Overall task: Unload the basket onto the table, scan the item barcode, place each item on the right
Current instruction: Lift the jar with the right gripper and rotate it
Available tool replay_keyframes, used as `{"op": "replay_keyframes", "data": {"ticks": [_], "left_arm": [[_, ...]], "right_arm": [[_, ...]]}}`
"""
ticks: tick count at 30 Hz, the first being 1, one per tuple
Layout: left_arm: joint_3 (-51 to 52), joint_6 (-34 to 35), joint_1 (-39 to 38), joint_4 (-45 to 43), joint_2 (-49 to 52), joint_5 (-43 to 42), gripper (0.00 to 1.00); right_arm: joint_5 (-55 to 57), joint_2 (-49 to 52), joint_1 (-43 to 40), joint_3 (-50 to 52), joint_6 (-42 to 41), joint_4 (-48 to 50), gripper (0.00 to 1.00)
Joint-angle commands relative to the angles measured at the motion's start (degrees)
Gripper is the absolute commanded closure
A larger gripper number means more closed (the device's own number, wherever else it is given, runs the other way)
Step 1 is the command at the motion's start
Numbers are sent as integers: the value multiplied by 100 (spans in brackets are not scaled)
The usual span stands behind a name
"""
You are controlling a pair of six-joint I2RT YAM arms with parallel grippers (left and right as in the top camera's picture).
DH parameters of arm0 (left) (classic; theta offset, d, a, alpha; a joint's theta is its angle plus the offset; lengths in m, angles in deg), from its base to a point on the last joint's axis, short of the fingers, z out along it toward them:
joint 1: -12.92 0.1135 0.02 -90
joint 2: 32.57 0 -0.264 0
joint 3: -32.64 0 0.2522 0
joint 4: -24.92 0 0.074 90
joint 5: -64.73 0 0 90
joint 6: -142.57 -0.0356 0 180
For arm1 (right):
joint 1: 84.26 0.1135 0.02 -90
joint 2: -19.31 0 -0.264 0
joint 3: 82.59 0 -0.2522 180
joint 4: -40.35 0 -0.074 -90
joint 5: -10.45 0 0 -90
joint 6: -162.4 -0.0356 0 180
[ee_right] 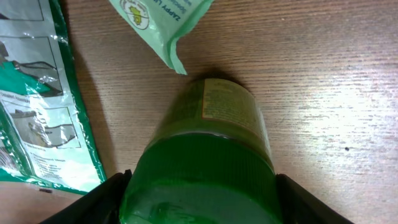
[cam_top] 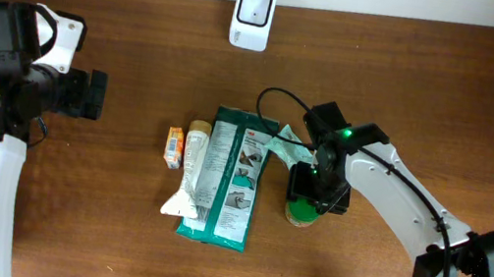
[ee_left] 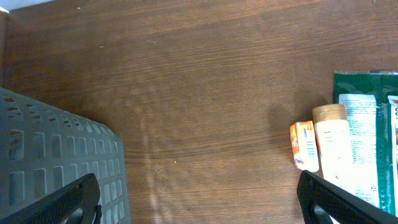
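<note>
Item: a green jar standing upright on the wooden table, just right of the flat green packet.

Jar appearance: translucent green body, ribbed darker green cap turned toward the right wrist camera. A yellow-green label with fine print wraps the body. No barcode can be made out from this side.

A pale green pouch lies just beyond the jar; contact not clear.

Right gripper sits directly over the jar. Its fingers flank the cap on both sides. Cannot tell whether they pinch it or only stand beside it.

Left gripper: fingers spread wide, nothing between them, above bare table beside a grey basket.

Left of the packet: a cream tube and a small orange box. The white scanner stands at the table's far edge, well apart from the jar.
</note>
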Motion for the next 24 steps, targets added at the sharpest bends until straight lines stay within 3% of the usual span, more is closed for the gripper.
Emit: {"op": "replay_keyframes", "data": {"ticks": [1, 4, 5, 7, 9, 11, 17, 24], "left_arm": [[-57, -87, 11, -4, -87, -81, 1], [-57, -87, 11, -4, -87, -81, 1], [-57, -87, 11, -7, -87, -81, 1], [-57, -87, 11, -4, -87, -81, 1], [-57, -87, 11, -7, -87, -81, 1], [-57, -87, 11, -4, -87, -81, 1], [-57, -87, 11, -4, -87, -81, 1], [-57, -87, 11, -4, -87, -81, 1]], "right_arm": [[66, -33, 20, 33, 17, -2, 43], [66, -33, 13, -90, 133, -22, 43], [24, -33, 13, -275, 544, -48, 43], [-485, -33, 15, -1078, 1578, -387, 44], [-1910, -37, 13, -1941, 3318, -470, 48], [-2920, -37, 13, -2490, 4164, -474, 48], [-6699, -42, -1062, -2931, 4579, -632, 48], [-6988, -42, -1399, -2931, 4544, -717, 47]]}}
